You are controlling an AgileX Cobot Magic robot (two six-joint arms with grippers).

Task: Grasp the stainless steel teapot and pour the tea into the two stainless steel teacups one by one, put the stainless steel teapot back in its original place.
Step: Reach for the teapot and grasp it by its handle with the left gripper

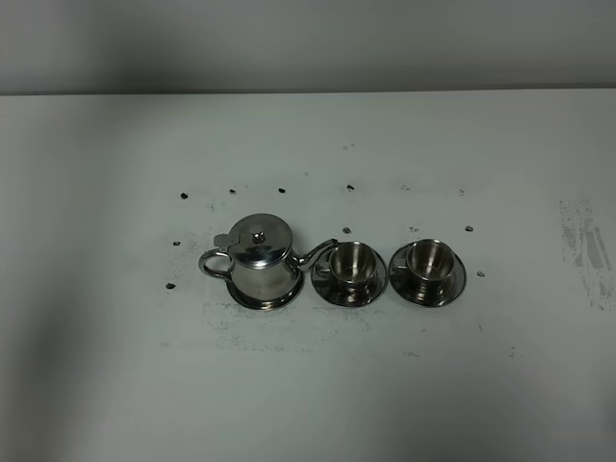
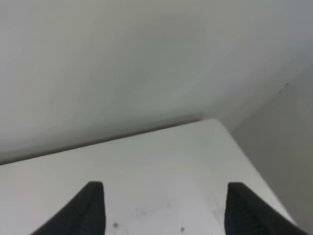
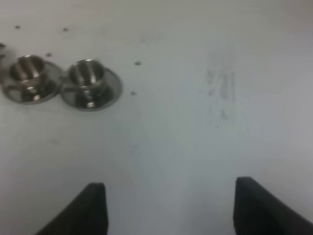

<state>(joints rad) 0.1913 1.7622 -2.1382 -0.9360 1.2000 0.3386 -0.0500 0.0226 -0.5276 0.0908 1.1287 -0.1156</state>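
Ahead of my right gripper [image 3: 169, 196], off toward the other arm's side, sit the two cups. The near cup [image 3: 87, 73] and the far cup [image 3: 30, 68] just past it each rest on their own saucer [image 3: 112, 89]. That gripper hangs above bare table [image 1: 115, 366], jaws spread wide with nothing between them. My left gripper [image 2: 165, 196] is just as wide and empty, and it looks out over a table corner with none of the tea things ahead of it.

I judge this as the very start: nothing is grasped and no pour has begun. The teapot [image 1: 258, 260] stands upright on its round dish [image 1: 279, 302], one place beyond the far cup in the same row. Its spout tip is just beside that cup. Its loop handle points away from the cups, toward my left arm's side, so I would bring the left gripper over and close on that handle.

It is a squat, mirror-bright pot with a domed, knobbed lid that is shut, so I cannot see any tea. No reddish liquid shows in either cup. I expect the polished handle to be slippery.
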